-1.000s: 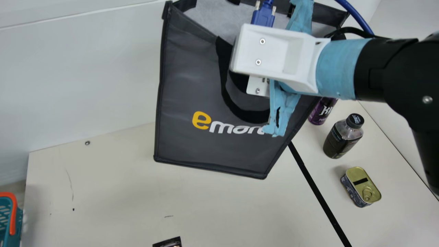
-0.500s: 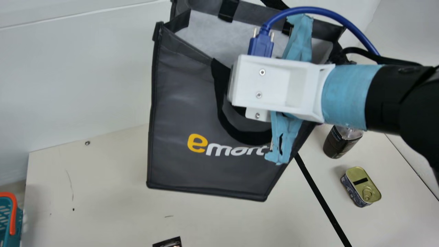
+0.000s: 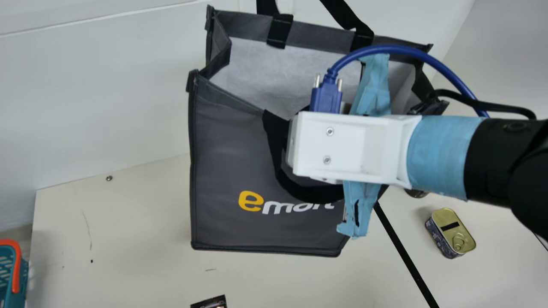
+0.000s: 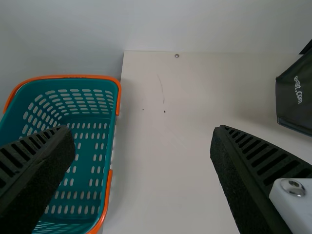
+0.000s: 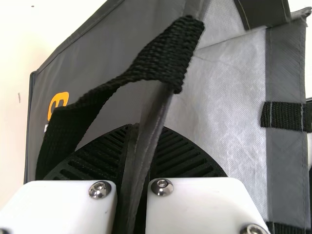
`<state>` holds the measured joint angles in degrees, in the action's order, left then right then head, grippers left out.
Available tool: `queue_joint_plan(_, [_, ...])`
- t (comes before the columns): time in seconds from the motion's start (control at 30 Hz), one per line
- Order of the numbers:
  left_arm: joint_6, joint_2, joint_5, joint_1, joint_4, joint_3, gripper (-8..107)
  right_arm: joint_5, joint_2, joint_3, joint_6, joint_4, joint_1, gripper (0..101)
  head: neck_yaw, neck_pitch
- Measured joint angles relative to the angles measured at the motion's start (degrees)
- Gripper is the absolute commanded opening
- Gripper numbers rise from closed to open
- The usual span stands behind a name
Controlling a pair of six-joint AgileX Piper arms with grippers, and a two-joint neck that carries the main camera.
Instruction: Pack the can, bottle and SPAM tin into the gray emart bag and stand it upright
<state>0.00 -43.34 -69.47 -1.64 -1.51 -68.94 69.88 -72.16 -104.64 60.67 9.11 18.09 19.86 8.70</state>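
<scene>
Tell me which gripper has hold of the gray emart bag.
The right gripper: its fingers are shut on the bag's rim, whereas the left gripper stands open, holding nothing.

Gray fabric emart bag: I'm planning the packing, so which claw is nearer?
Right. The right claw is closed on the rim of the bag; the left claw is open, away from it, near the teal plastic basket.

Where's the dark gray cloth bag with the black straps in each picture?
Main view: the bag is in the upper middle, partly behind the right arm.
Left wrist view: only a piece, cut off at the right edge.
Right wrist view: very big, its rim between the black ribbed fingers.
Shared landmark: the smooth cream tabletop, at the left edge in the right wrist view.
</scene>
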Motion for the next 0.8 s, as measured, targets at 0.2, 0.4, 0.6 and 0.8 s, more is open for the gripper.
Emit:
queue_joint_plan(0.2, [0.0,0.0,0.0,0.0,0.0,0.0,90,0.0,1.8,2.7,-0.3,-0.9,1.7,0,0.0,0.0])
queue_joint_plan(0.4, [0.0,0.0,0.0,0.0,0.0,0.0,90,0.0,3.4,5.6,-1.1,-1.6,3.3,0,0.0,0.0])
queue_joint_plan(0.6, [0.0,0.0,0.0,0.0,0.0,0.0,90,-0.1,4.5,8.5,-1.9,-2.0,4.5,0,0.1,0.0])
queue_joint_plan(0.8, [0.0,0.0,0.0,0.0,0.0,0.0,90,-0.1,5.4,11.1,-3.3,-2.0,6.0,0,0.0,0.0])
